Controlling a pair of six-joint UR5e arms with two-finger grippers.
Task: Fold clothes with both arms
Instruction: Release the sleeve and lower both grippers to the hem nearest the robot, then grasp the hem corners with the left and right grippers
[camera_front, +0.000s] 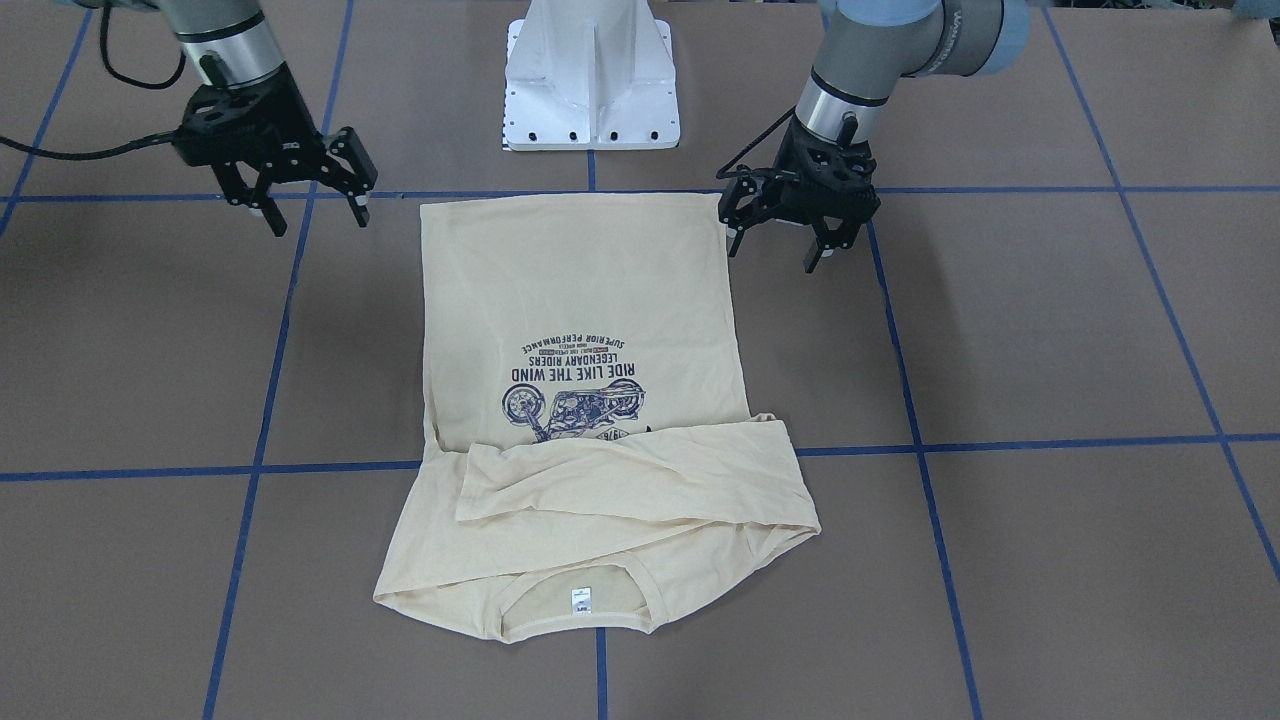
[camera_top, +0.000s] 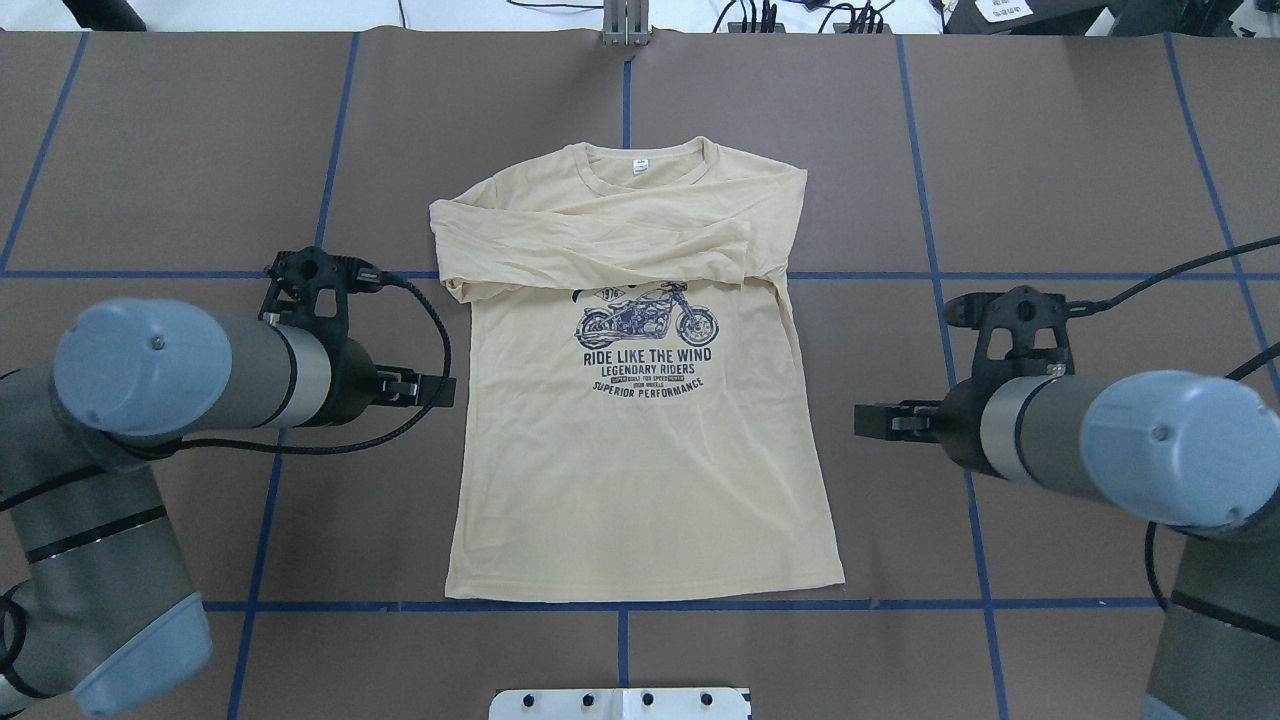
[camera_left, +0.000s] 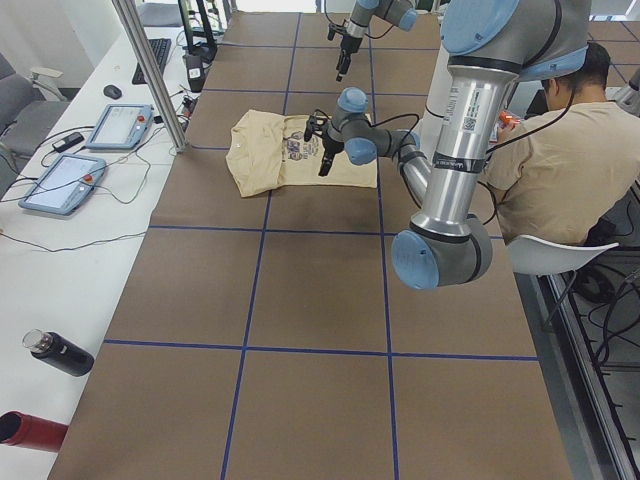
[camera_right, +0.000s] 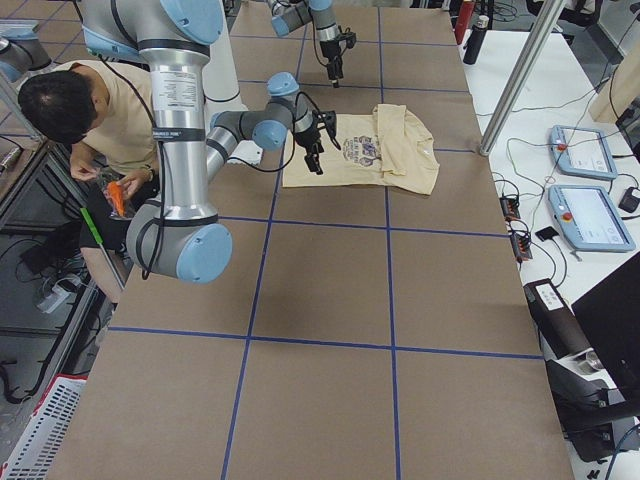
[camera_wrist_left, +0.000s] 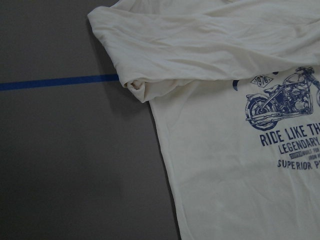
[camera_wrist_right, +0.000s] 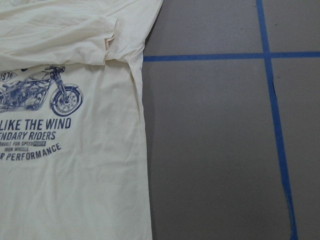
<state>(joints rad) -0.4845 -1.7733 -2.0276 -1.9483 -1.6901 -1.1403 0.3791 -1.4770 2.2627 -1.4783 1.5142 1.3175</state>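
Presently the shirt (camera_top: 640, 470) lay flat and print-up on the brown table (camera_top: 1050, 150), centred between the two arms. Its collar (camera_top: 640, 155) pointed away from the robot and its hem lay toward the white pedestal (camera_front: 590, 90). Both sleeves (camera_top: 600, 235) were folded across the chest, covering the top of the motorcycle print (camera_top: 648, 322).

Front-facing view: the one that gave the jaws most clearly.
- The left gripper (camera_front: 775, 240) had its fingers spread and held nothing. It hovered just beside the hem corner.
- The right gripper (camera_front: 318, 212) was likewise spread and empty, and stood apart from the shirt's other side.
- The white neck tag (camera_front: 581, 600) showed inside the collar.

Overhead view: the jaws showed past the wrists. Each gripper sat alongside a long edge of the shirt, roughly level with the print's lettering.

Wrist views: only cloth and table were in frame.
- The left one showed the bulged end of the sleeve fold over a blue tape line (camera_wrist_left: 55, 82).
- The right one showed a sleeve end tucked at the opposite edge.

Side views: they showed a seated person (camera_left: 560, 150) behind the robot and two consoles (camera_left: 60, 180) on the bench.
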